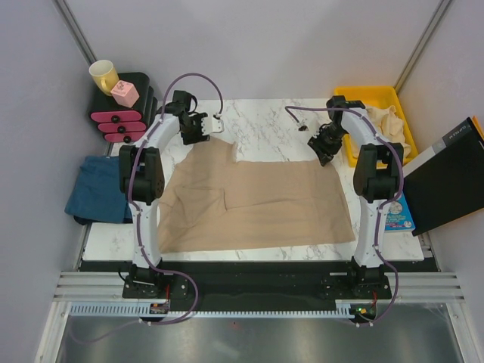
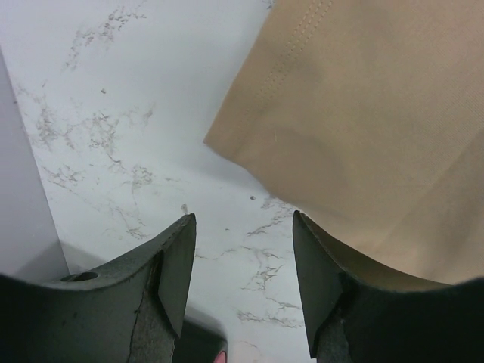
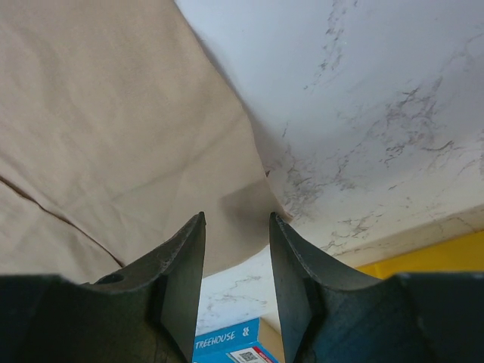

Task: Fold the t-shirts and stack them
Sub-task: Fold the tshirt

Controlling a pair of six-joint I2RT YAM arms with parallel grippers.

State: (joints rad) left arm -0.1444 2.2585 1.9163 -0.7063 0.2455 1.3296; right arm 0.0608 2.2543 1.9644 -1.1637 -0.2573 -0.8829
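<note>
White marble tabletop fills the workspace. Well left of the left gripper, a folded teal-blue cotton t-shirt lies at the marble's edge. That gripper hovers released and empty just beside the sleeve of a tan cotton t-shirt spread flat. The right gripper, likewise parted and empty, hangs over the shirt's far right corner. Right of it, crumpled beige t-shirts fill a yellow plastic bin.

Tan tee is spread flat on the bench; teal-blue one is left folded off its left edge, beige ones crumpled in the yellow bin.
</note>
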